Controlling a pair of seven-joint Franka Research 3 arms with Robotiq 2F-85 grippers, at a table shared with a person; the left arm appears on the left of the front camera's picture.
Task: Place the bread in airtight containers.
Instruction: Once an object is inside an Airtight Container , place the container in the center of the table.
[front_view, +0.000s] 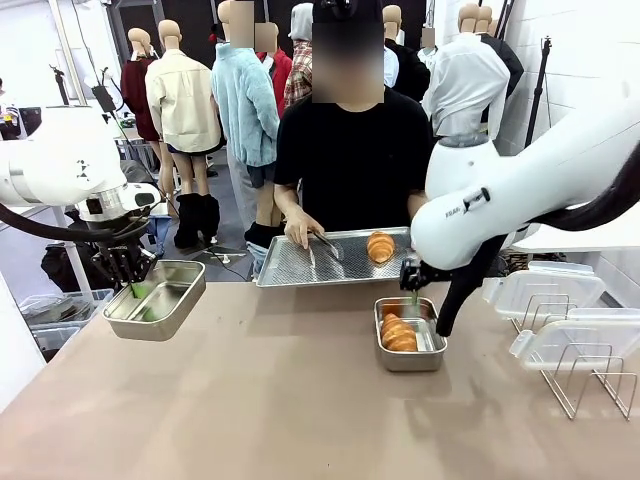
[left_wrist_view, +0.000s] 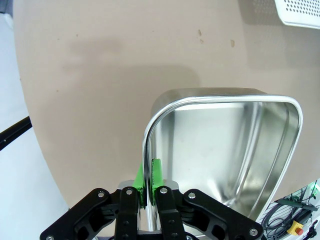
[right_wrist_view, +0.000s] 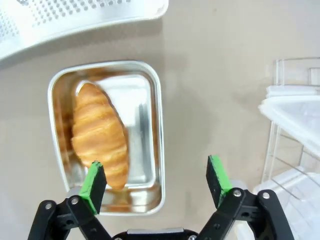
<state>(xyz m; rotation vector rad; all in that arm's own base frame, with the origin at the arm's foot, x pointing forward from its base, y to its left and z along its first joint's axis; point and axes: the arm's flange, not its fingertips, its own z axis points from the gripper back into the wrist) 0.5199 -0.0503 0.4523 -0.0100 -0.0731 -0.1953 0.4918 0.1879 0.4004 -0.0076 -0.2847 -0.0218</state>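
The right gripper (right_wrist_view: 157, 175) stands wide open and holds nothing; its green pads (right_wrist_view: 94, 181) hang apart above the near end of a filled tin (right_wrist_view: 157, 125), one pad over the tip of the croissant (right_wrist_view: 100, 135), though contact cannot be confirmed. In the front view the right gripper (front_view: 412, 290) points straight down from a white arm that enters from the right, directly over this tin (front_view: 410, 362), which sits flat on the table (front_view: 300, 420). The croissant (front_view: 399, 333) lies lengthwise inside it, golden-brown, ridged and narrower than the tin. The left gripper (left_wrist_view: 150, 175) is clamped shut on the rim of an empty tin (left_wrist_view: 225, 97), one pad inside the wall and one outside. In the front view the left gripper (front_view: 130, 285) points down at the table's left edge, and the empty tin (front_view: 160, 300) sits tilted in its grip, apparently raised off the surface. Both tins are stainless steel, rectangular with rounded corners and rolled rims, their inner walls bright and reflective. A second croissant (front_view: 380, 246) rests on a flat perforated metal tray (front_view: 300, 265) at the far side, where a person's hand (front_view: 300, 235) holds metal tongs (front_view: 325, 243) over the tray. Clear plastic lids (front_view: 545, 290) rest on a wire rack (front_view: 590, 390) at the right.
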